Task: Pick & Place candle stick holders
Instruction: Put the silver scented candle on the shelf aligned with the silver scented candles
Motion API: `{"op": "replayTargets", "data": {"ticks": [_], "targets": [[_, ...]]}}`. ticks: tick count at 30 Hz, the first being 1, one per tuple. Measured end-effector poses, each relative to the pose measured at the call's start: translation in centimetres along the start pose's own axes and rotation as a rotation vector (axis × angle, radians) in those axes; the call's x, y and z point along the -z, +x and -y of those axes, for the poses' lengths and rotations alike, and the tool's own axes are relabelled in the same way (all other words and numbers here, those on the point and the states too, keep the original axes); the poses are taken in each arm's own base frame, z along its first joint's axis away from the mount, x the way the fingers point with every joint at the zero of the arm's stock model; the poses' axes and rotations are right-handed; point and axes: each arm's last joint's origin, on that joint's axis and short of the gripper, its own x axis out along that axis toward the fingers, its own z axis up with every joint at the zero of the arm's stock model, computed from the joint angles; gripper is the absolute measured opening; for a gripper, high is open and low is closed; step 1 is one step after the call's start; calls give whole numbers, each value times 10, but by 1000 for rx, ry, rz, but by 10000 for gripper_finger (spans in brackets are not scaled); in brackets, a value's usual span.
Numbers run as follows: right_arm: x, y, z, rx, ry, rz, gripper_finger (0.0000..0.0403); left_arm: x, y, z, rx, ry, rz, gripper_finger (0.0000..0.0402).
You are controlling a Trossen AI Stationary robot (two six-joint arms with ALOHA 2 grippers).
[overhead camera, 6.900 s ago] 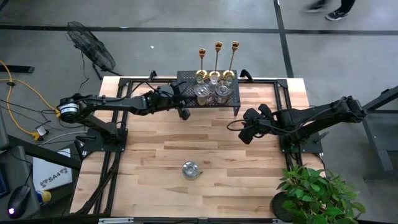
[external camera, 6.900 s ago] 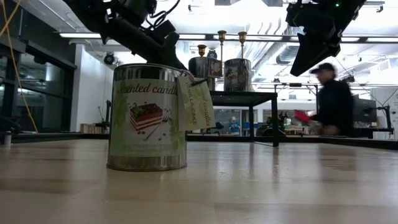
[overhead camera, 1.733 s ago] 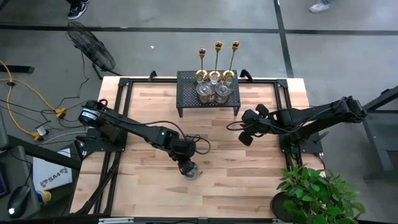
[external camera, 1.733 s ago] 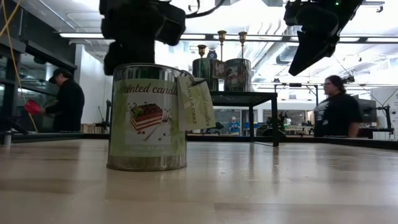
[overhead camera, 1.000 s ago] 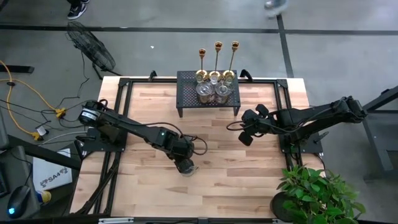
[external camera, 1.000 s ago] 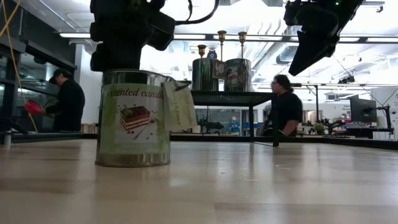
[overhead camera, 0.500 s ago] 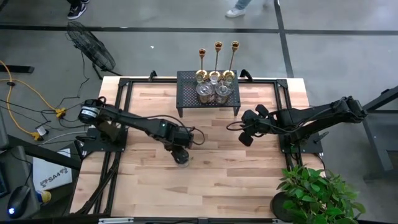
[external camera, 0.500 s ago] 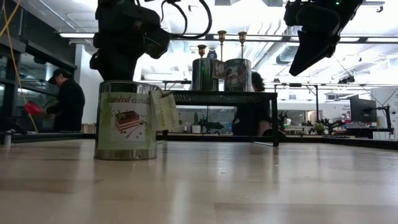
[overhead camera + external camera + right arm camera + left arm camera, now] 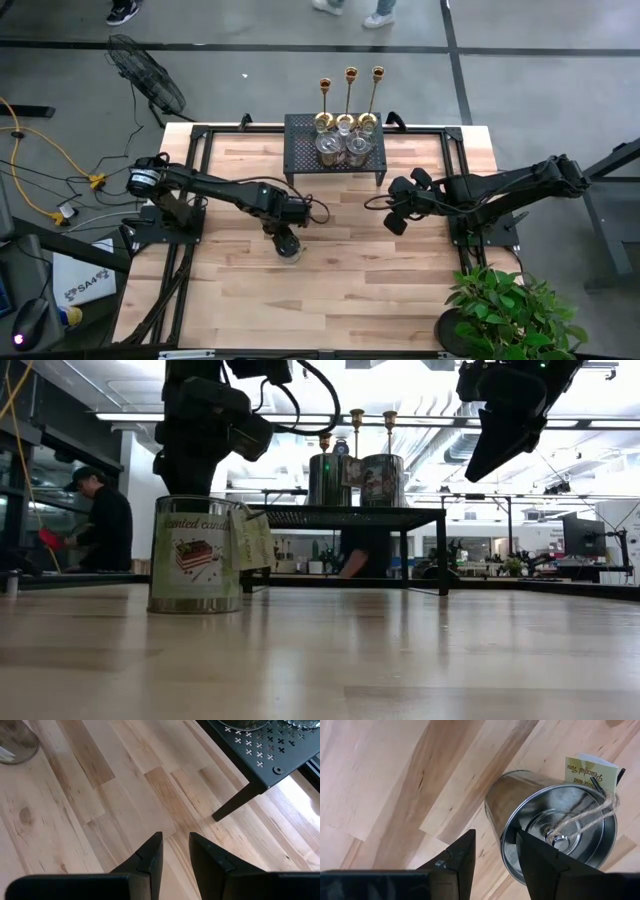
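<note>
From above, we see the left end effector [image 9: 287, 243] has dragged the candle tin [image 9: 290, 250] up the surface [image 9: 420, 280] toward the black mesh stand [image 9: 300, 150], where the candle stick holders [image 9: 350, 95] stand untouched. At table level, the tin sits farther left and smaller than half a second ago. Our left wrist view shows fingers pinching the tin's rim. The right end effector [image 9: 175, 845] waits, slightly spread.

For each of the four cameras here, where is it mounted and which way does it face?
High: overhead, straight down on the table, both arms.
Low: table height, level across; candle tin under the left gripper.
Left wrist: past its own fingers at the tin's rim.
Right wrist: past its fingers at wood and the black mesh stand.
All four show the tin.
</note>
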Motion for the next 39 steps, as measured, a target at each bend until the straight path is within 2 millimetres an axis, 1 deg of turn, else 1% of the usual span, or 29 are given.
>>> {"op": "replayTargets", "data": {"ticks": [13, 24, 27, 35, 39], "targets": [[0, 0, 0, 0, 0, 0, 87, -1, 0, 0, -22, 55, 24, 135], [0, 0, 0, 0, 0, 0, 87, -1, 0, 0, -25, 57, 27, 134], [0, 0, 0, -1, 0, 0, 87, -1, 0, 0, -22, 57, 28, 120], [0, 0, 0, -3, 0, -3, 87, -2, 0, 0, -13, 57, 30, 52], [0, 0, 0, -3, 0, -3, 87, -2, 0, 0, -12, 56, 33, 36]]}}
